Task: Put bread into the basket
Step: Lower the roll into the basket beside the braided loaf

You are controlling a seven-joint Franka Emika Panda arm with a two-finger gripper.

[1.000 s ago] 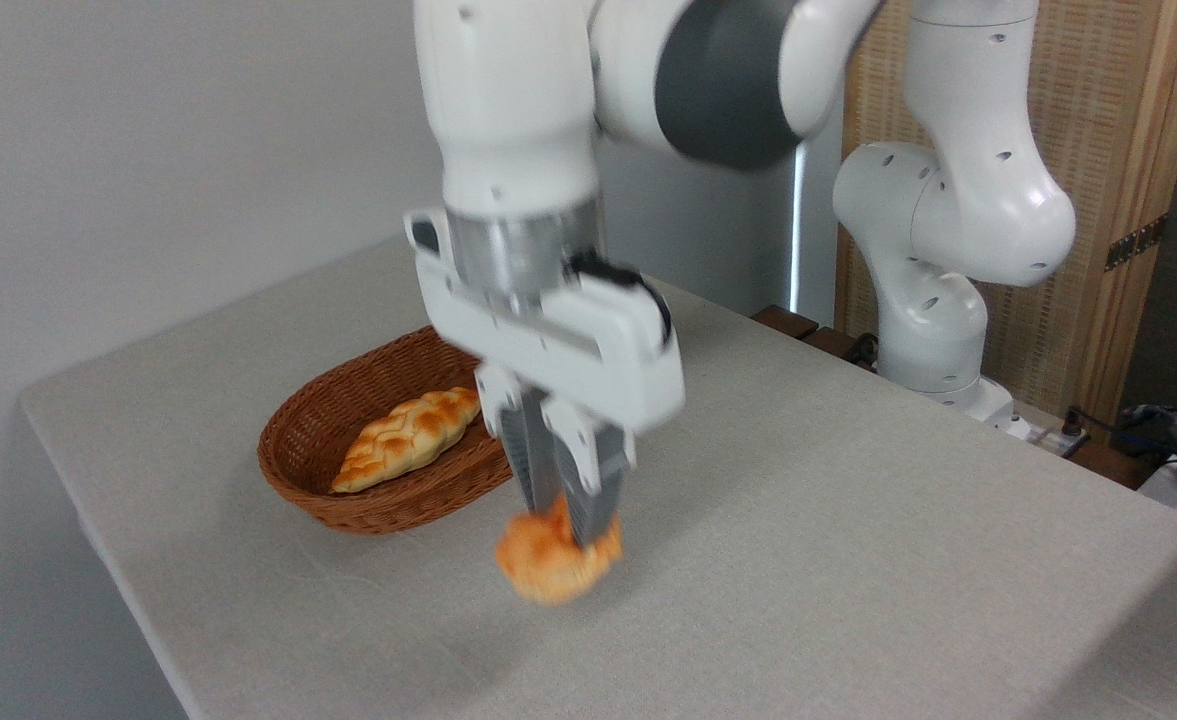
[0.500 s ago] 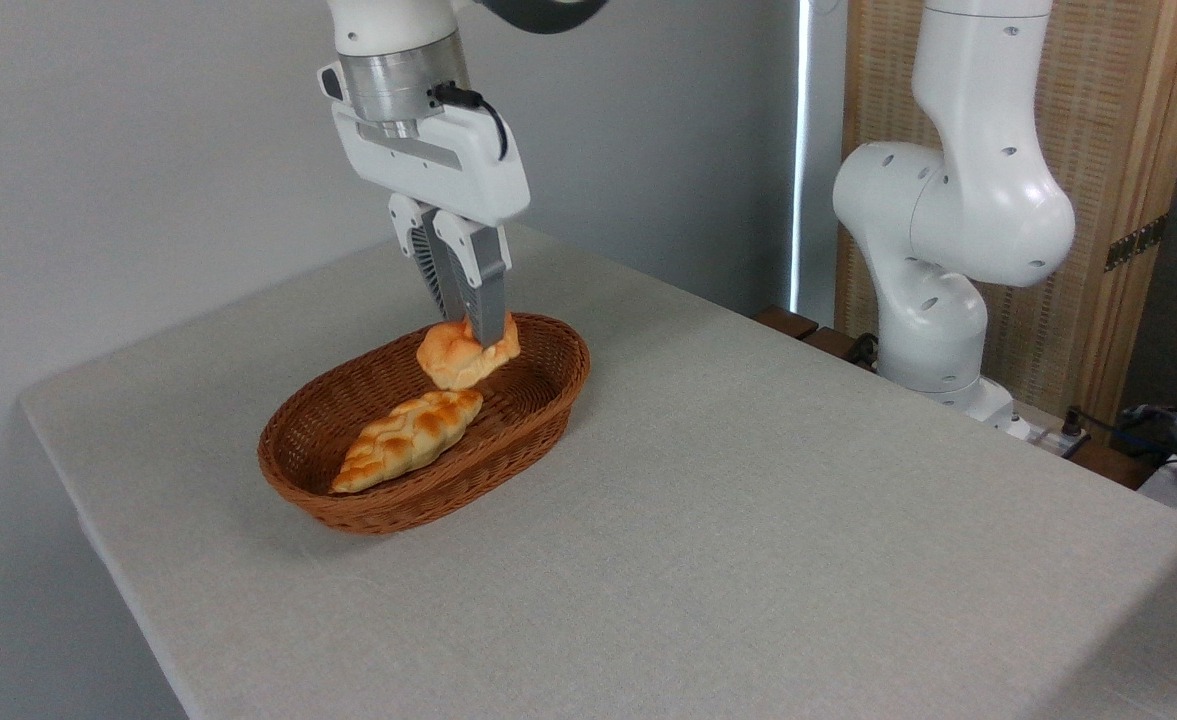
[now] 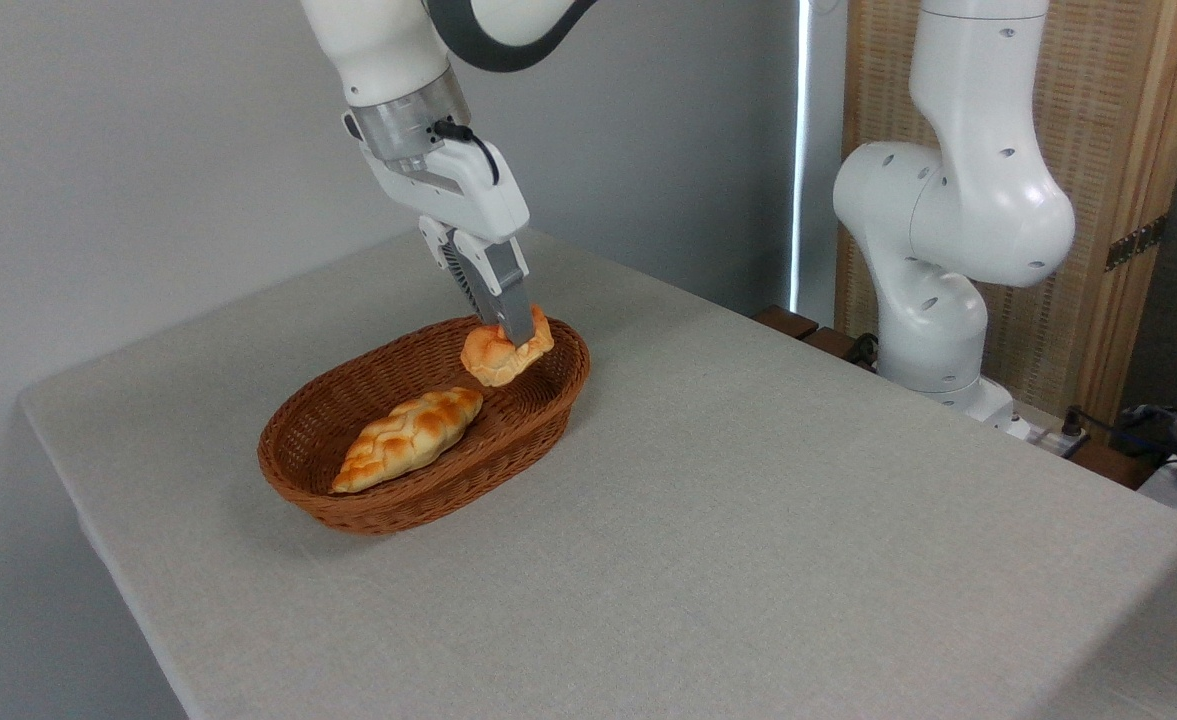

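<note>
Over the right end of the basket (image 3: 320,478), the end effector (image 3: 517,335) is clenched on the bread (image 3: 500,355), which you see hanging just inside the far rim, above the woven floor and not yet resting on it. A longer braided loaf (image 3: 407,438) already lies along the basket's middle, left of the bread. Judge the carry as nearly complete: lowering and release remain for you. Note the arm's pose: the wrist leans down from upper left, fingers slanting toward the basket's right end, tilted rather than vertical above the tabletop (image 3: 748,520).

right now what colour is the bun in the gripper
Glossy orange-brown with paler folds, the bun; the fixed camera shows it.
</note>
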